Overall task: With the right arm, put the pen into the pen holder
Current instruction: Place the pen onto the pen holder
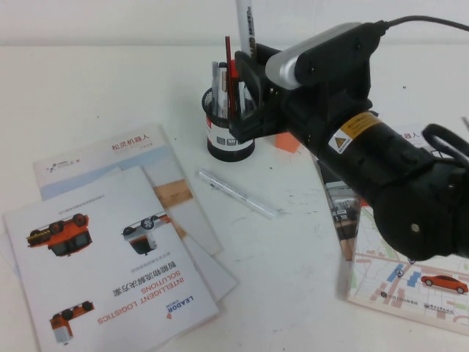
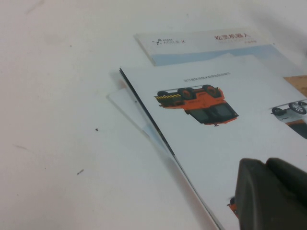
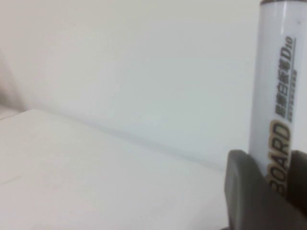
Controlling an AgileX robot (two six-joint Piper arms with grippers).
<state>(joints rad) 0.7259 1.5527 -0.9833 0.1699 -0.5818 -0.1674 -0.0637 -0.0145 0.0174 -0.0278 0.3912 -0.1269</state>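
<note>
Right gripper moving high up to the side of pen holder, fingers pinching upright pen. Carry pen on to the right and back, still held. Left gripper parked over brochures; fingers closed.

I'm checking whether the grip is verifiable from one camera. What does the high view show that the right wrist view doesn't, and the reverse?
Only the high view: the pen holder, already holding pens, with the right gripper high up to the side of it, the brochures, and a slim pen on the table.
Only the right wrist view: a close look at the barrel print and the fingers clamping it.
Both: the pen upright.
The left gripper appears in neither.
</note>
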